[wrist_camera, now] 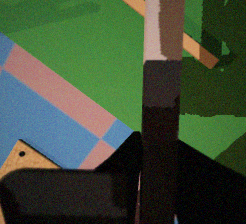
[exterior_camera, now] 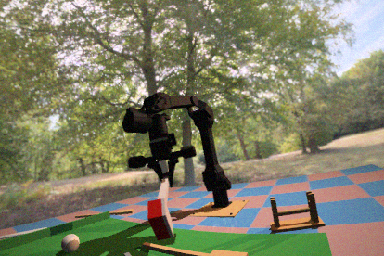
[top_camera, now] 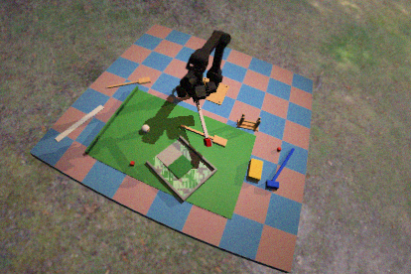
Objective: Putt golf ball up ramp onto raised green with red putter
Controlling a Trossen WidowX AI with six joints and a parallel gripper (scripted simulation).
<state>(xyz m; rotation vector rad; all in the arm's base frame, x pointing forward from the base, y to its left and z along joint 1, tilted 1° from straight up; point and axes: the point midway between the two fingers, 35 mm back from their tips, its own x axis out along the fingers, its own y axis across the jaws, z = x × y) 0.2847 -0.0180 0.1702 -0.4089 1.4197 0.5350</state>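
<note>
The gripper (top_camera: 196, 96) (exterior_camera: 166, 174) (wrist_camera: 160, 142) is shut on the dark grip of the red putter (top_camera: 202, 118) (exterior_camera: 158, 220) (wrist_camera: 156, 30). The putter's pale shaft slants down and its red head hangs low over the green mat; whether it touches is unclear. The white golf ball (top_camera: 145, 128) (exterior_camera: 70, 243) rests on the mat, well to the left of the head in the top and exterior views. The ramp (top_camera: 170, 153) stands between two grey side walls in the top view, with a dark green square (top_camera: 180, 167) beyond its pale slope. The ball is out of the wrist view.
A wooden putter (top_camera: 219, 140) (exterior_camera: 229, 252) (wrist_camera: 199, 50) lies near the red head. A wooden rack (top_camera: 248, 123) (exterior_camera: 297, 224), yellow block (top_camera: 255, 169) and blue putter (top_camera: 282, 167) are at the right. A green rail (top_camera: 113, 119), white bar (top_camera: 79, 123) and another wooden putter (top_camera: 128, 82) are at the left.
</note>
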